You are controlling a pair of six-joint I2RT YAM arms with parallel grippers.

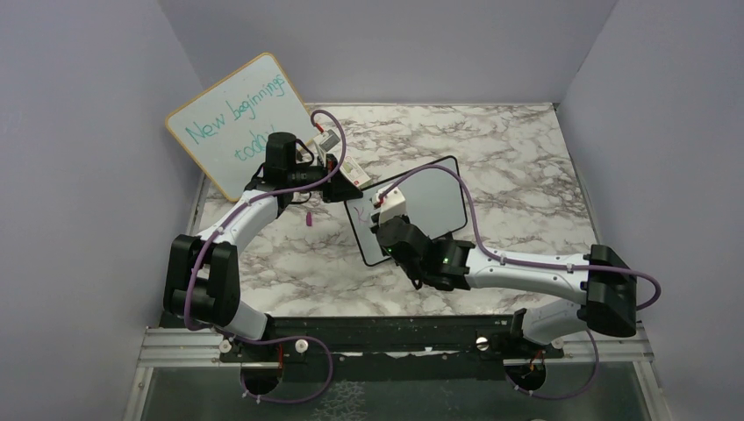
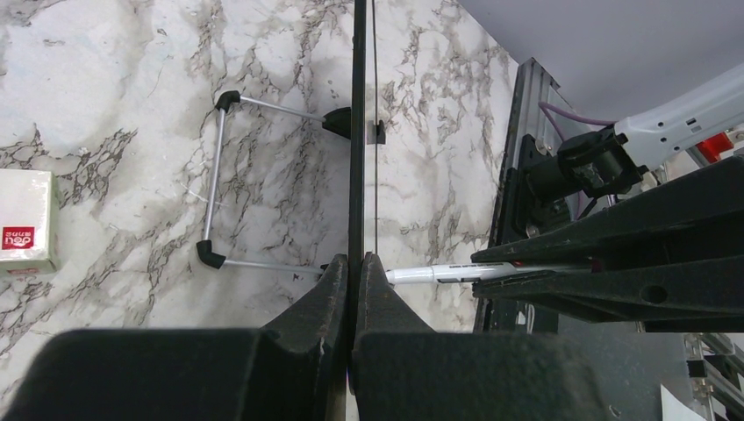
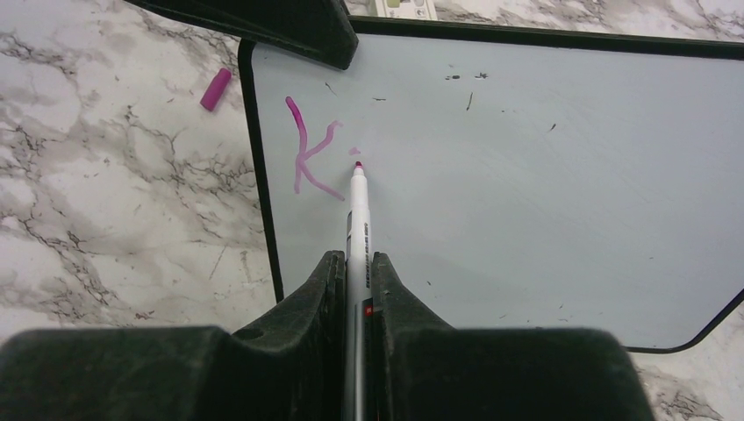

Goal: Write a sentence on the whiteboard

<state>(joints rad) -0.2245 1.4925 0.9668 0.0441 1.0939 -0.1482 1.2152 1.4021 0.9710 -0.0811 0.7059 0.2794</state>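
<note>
The whiteboard [image 3: 526,175], black-framed, stands tilted on its wire feet [image 2: 213,175] at mid-table [image 1: 430,197]. My left gripper [image 2: 355,261] is shut on its edge [image 2: 357,132], near the top left corner [image 1: 349,195]. My right gripper [image 3: 355,259] is shut on a white marker [image 3: 358,210]. The marker's pink tip touches the board's face just right of the writing. Of the sentence, a pink "K" [image 3: 307,149] and a small dot [image 3: 354,151] show near the board's upper left.
A pink marker cap [image 3: 216,89] lies on the marble left of the board [image 1: 310,219]. A larger wood-framed board with teal writing [image 1: 237,123] leans at the back left. A white box with a red label [image 2: 22,219] sits behind the small board.
</note>
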